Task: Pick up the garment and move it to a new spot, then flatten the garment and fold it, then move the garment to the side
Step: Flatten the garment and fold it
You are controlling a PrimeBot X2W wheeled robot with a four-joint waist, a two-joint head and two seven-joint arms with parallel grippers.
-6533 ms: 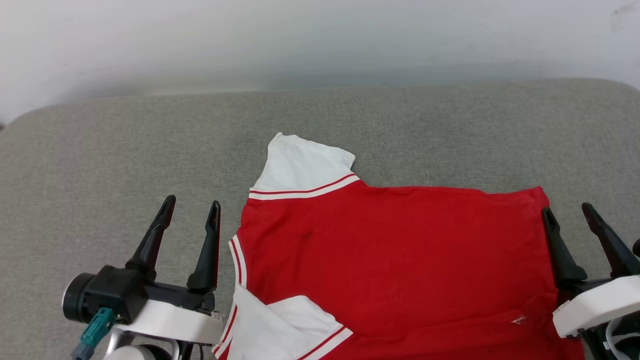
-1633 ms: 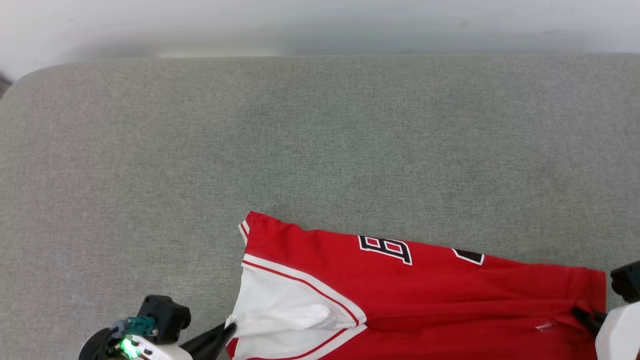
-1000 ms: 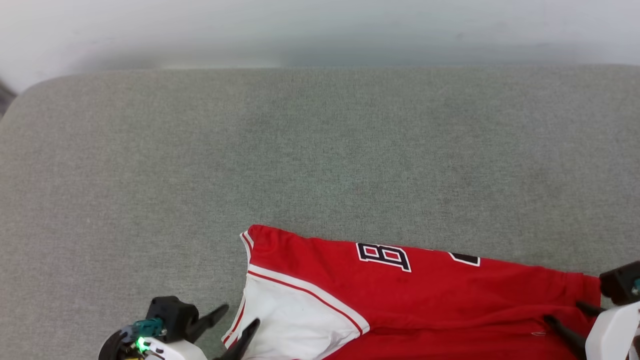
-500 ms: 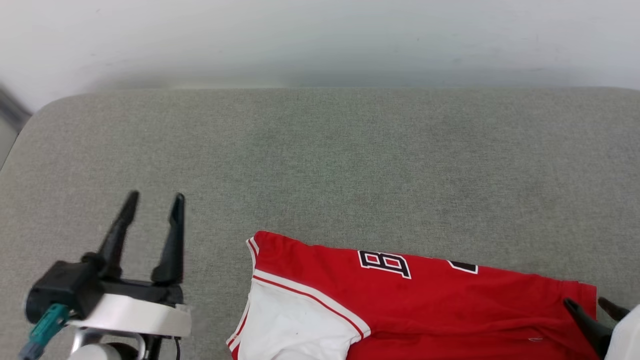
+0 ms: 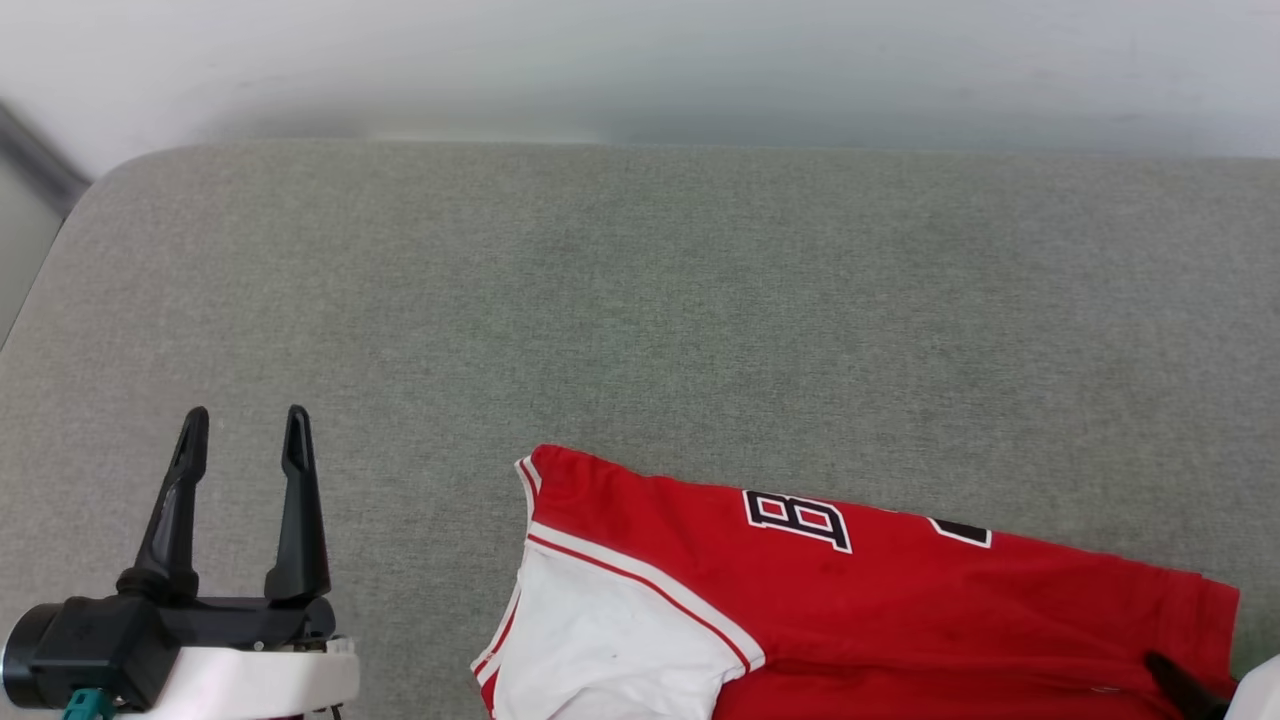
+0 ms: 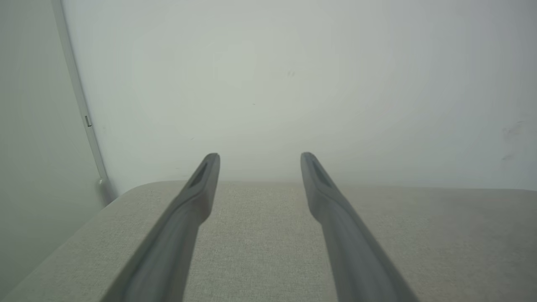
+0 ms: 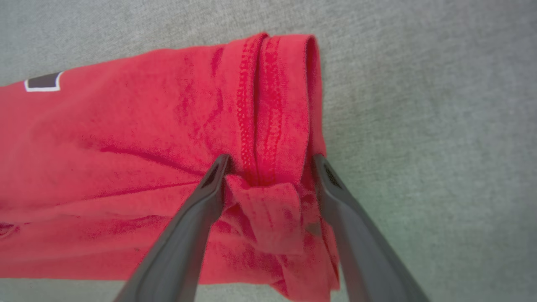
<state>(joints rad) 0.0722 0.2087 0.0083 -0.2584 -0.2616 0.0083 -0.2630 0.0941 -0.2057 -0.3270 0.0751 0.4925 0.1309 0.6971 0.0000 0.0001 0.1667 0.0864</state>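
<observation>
black letter B [image 5: 797, 520] on garment [image 5: 950, 620]

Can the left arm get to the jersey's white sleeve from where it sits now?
Probably yes. The left gripper hangs open over bare grey cushion, and nothing lies between it and the white sleeve of the garment to its right.

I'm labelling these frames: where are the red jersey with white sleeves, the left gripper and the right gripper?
Red jersey with white sleeves [image 5: 900, 610]: head view, red body below the lettering.
Left gripper [image 5: 245, 418]: head view, midway between its fingertips.
Right gripper [image 7: 270, 159]: right wrist view, midway between its fingertips, at the hem.
</observation>
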